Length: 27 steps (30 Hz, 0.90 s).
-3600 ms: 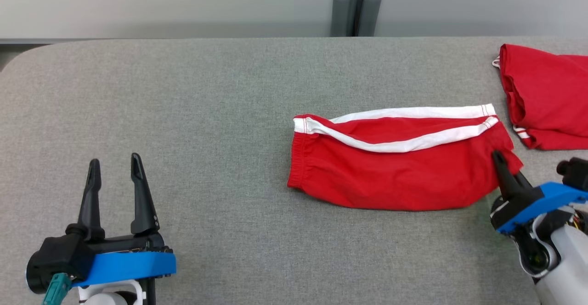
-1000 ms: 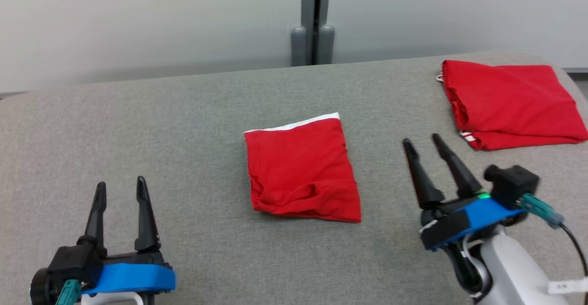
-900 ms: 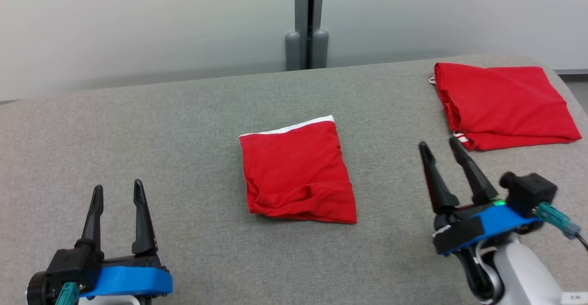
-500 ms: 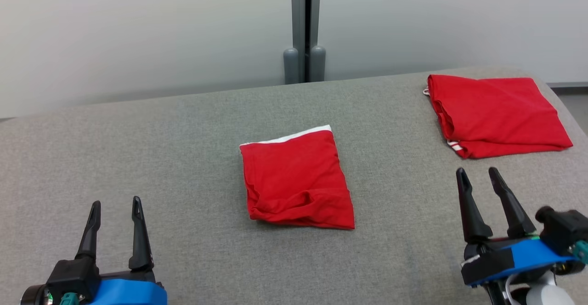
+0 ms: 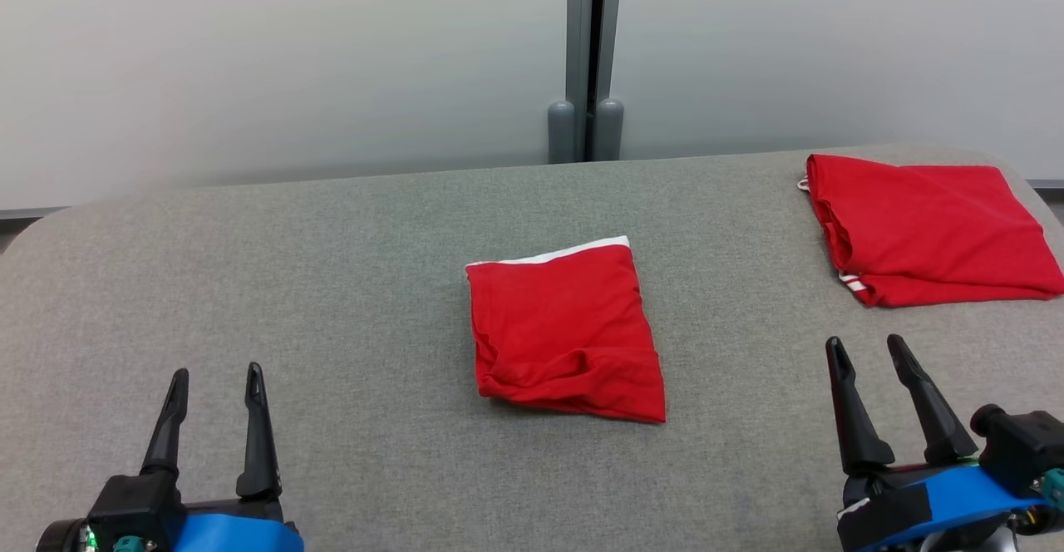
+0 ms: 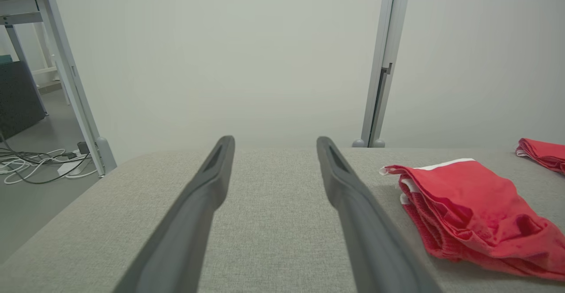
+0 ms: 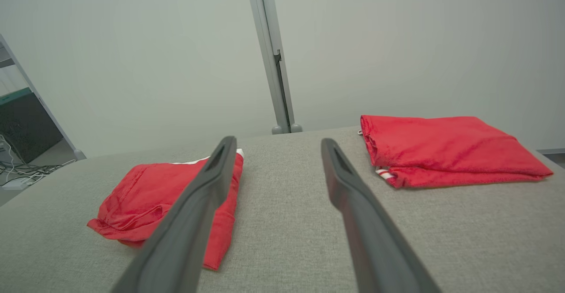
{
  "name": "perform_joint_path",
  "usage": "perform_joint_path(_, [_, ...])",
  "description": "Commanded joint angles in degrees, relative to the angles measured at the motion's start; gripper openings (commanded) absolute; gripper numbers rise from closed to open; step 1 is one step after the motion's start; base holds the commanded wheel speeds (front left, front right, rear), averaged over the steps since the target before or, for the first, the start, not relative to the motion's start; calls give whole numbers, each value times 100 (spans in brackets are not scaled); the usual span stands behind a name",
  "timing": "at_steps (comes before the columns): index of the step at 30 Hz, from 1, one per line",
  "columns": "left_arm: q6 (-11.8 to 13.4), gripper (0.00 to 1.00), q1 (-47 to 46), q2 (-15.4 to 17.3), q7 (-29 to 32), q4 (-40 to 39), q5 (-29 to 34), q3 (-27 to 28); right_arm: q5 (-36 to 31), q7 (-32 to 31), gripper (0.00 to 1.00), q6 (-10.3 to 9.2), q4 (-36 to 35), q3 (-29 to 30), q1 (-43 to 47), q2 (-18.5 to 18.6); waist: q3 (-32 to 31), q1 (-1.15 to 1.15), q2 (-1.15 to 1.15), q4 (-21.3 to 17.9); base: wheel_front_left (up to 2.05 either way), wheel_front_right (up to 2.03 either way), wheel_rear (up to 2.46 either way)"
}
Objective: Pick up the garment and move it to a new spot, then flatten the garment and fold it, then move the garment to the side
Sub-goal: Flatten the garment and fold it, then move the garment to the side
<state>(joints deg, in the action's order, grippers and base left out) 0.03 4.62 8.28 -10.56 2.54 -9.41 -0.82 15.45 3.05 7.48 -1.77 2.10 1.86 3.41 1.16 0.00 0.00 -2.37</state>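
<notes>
Folded down from the long striped shape it had a few seconds ago, the garment (image 5: 565, 336) is now a compact red packet. The right gripper (image 5: 864, 341) has left its corner and pulled back to the near right.

Both grippers sit at the near edge, fingers apart and empty, with the left gripper (image 5: 216, 371) at the near left. Both are well apart from the cloth.

The garment lies mid-table on the grey table (image 5: 332, 286), roughly square, with a bunched wrinkle along its near edge and white trim (image 5: 573, 251) showing at its far edge.

Moving it aside looks to be what remains. Pinching only the top layer could peel the fold open, and dragging it over the coarse covering could roll that rumpled near edge.

A second red garment (image 5: 931, 232) lies at the far right. Setting this one down carelessly there could disturb it.
</notes>
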Motion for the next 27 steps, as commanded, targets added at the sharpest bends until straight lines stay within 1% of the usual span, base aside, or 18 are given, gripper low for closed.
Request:
perform_joint_path(1, [35,100,78,26,30,-43,13,-15,-64,-38,100,3,-50,1,133,-33,-3,0,0,21,0,0,0])
perform_joint_path(20, [104,100,-14,65,108,-86,-33,-127,-172,-150,100,3,25,2,150,-53,29,0,0,117,0,0,0])
perform_joint_path(23, [119,100,-47,68,96,-78,-46,-141,-193,-167,100,3,66,18,27,-53,54,0,0,143,0,0,0])
perform_joint_path(27, [130,100,-151,59,85,-83,-56,-178,-316,-195,100,3,149,-78,-356,-53,140,0,0,199,0,0,0])
